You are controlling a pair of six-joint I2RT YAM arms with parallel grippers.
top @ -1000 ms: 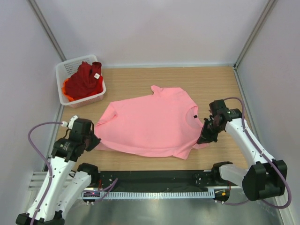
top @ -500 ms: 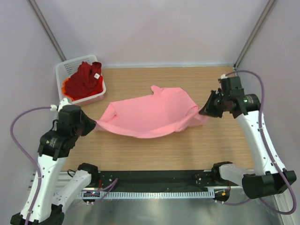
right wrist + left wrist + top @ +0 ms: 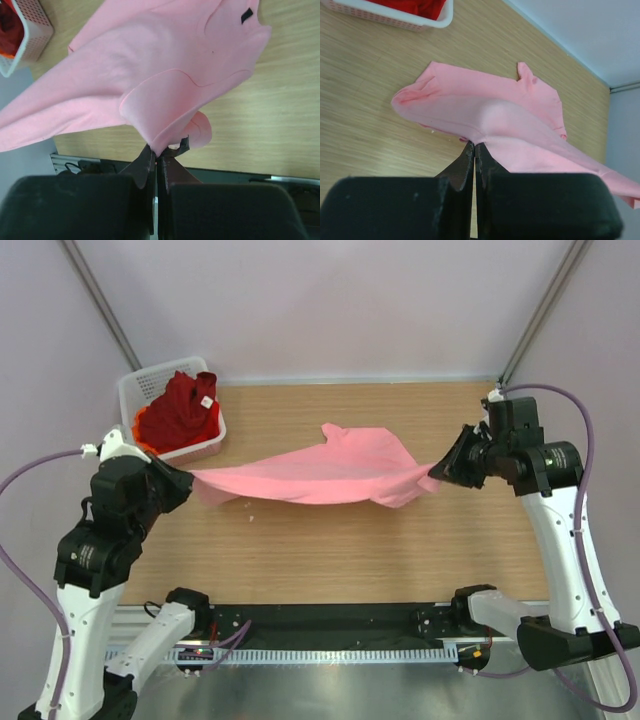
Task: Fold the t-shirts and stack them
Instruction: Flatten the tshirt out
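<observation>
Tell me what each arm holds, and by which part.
Both hold the pink t-shirt: left gripper pinches its hem end, right gripper its collar end.

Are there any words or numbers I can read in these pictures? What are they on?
No text can be read anywhere.
White tag on the dark red t-shirt in the basket: too small to read.
Black label at the neck of the pink t-shirt: no letters show.

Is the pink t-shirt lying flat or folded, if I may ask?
Neither: the pink t-shirt is lifted, stretched between the left gripper and the right gripper, both shut on it.
</observation>
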